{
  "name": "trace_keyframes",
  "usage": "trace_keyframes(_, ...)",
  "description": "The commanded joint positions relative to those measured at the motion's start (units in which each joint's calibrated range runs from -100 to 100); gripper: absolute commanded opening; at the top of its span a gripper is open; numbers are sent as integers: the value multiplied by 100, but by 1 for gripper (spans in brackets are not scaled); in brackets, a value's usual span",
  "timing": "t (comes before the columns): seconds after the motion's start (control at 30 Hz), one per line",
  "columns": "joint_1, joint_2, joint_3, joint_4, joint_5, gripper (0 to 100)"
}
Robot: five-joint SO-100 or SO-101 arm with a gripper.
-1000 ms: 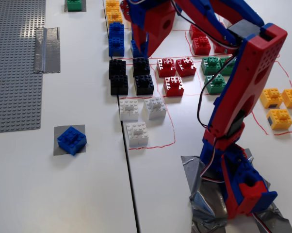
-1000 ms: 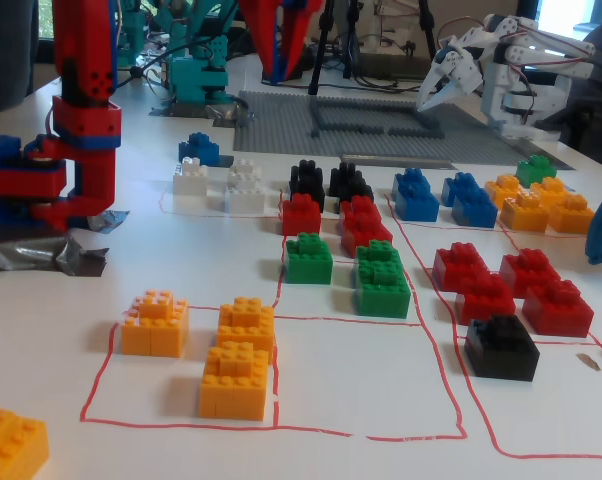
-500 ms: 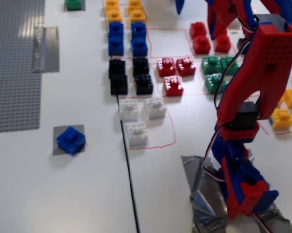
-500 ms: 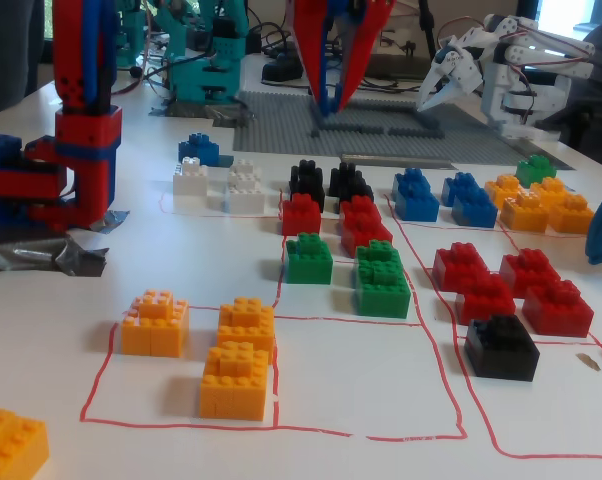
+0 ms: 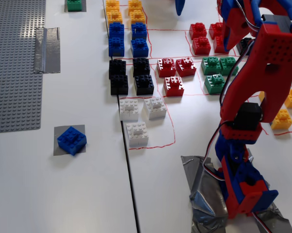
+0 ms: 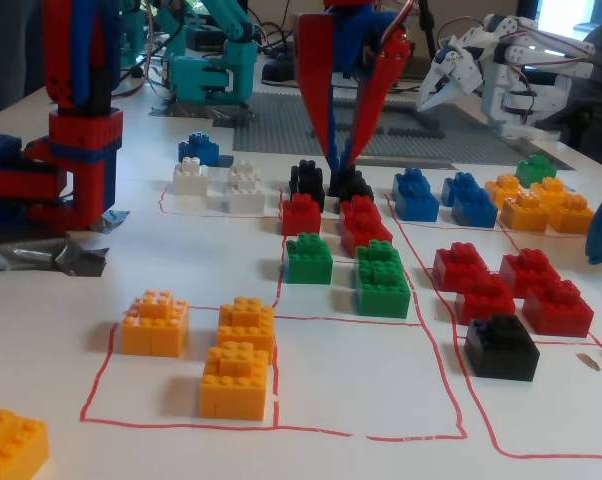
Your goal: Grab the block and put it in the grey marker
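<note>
— Where is the block (image 5: 72, 140) right now?

— It sits on the grey marker (image 5: 57, 150), turned askew so its corners reach past the tape's edges, at the left of the fixed view that looks down on the table. You see it in the same spot as a second ago. In the low fixed view it shows behind the white bricks (image 6: 218, 184).

— And the gripper (image 6: 337, 168)?

— Your gripper is well apart from the block. Half a second ago its tips hung in front of the grey baseplate (image 6: 401, 118) in the low view. Now they are lower and a little further right, drawn in front of the black bricks (image 6: 308, 180). You can't tell from this angle whether they touch those bricks.

— Is it holding anything?

— No. The two red fingers (image 6: 316, 90) taper down until their tips meet, with nothing between them.
</note>
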Motion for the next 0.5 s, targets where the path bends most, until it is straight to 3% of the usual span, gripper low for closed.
trace_keyframes(0.0,-50,-260,-182,-272,-49,0)
trace_keyframes(0.47,-609,12,-236,-467,-425,0)
